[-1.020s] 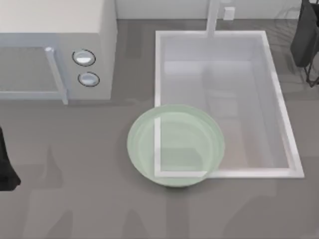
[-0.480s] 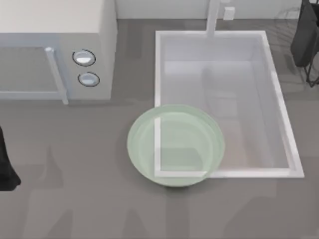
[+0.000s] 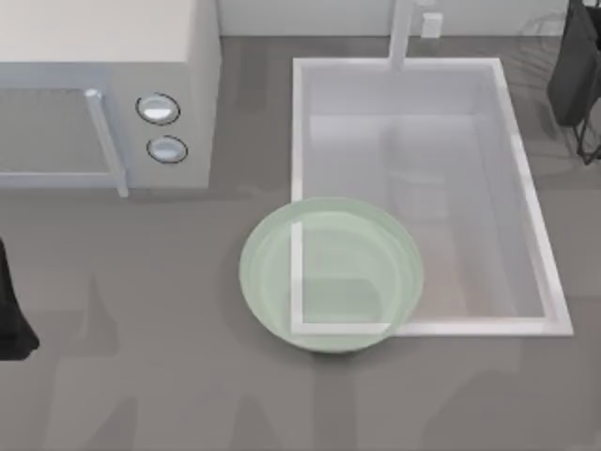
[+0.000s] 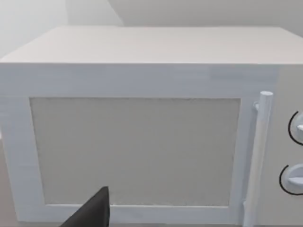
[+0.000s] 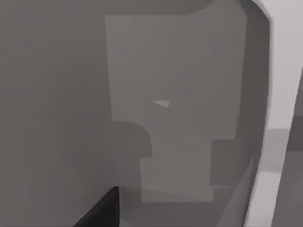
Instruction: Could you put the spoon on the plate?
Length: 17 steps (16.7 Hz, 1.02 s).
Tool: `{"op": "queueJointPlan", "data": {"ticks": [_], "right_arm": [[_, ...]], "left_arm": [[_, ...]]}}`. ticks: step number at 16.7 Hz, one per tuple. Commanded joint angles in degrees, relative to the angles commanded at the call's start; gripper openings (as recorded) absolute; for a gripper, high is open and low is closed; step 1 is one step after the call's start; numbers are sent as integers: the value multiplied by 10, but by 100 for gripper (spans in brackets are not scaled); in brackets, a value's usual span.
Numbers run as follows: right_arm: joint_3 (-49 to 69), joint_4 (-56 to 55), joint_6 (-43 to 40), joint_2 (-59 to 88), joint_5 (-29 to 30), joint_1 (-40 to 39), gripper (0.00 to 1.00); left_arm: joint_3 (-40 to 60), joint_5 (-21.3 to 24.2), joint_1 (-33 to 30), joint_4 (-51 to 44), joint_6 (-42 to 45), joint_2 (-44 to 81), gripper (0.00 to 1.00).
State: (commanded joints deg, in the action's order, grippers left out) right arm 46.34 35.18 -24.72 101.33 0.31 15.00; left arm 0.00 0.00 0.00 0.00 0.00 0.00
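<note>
The plate (image 3: 331, 274) is a round, pale green, translucent dish on the grey counter, lying over the near left corner of the sink. The spoon is out of view. My left arm (image 3: 11, 315) is parked at the table's left edge, and its wrist view faces the microwave door (image 4: 135, 151) with one dark fingertip (image 4: 94, 212) at the frame's edge. My right arm (image 3: 575, 66) is out of the top view. In the right wrist view, one dark fingertip (image 5: 102, 210) hangs over grey counter.
A white microwave (image 3: 103, 94) with a bar handle (image 3: 105, 141) and two knobs stands at the back left. The white rectangular sink basin (image 3: 526, 188) with a faucet (image 3: 402, 33) fills the right half. Grey counter (image 3: 141, 376) lies in front and to the left.
</note>
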Motion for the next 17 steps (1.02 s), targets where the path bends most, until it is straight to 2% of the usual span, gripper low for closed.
{"op": "queueJointPlan", "data": {"ticks": [4,8,14,17], "right_arm": [[0,0,0,0,0,0,0],[35,58,0,-46,-11,1,0],[129,226,-3,-102,-11,2,0],[163,275,-3,-128,-11,2,0]], "left_arm": [[0,0,0,0,0,0,100],[0,0,0,0,0,0,100],[0,0,0,0,0,0,100],[0,0,0,0,0,0,100]]}}
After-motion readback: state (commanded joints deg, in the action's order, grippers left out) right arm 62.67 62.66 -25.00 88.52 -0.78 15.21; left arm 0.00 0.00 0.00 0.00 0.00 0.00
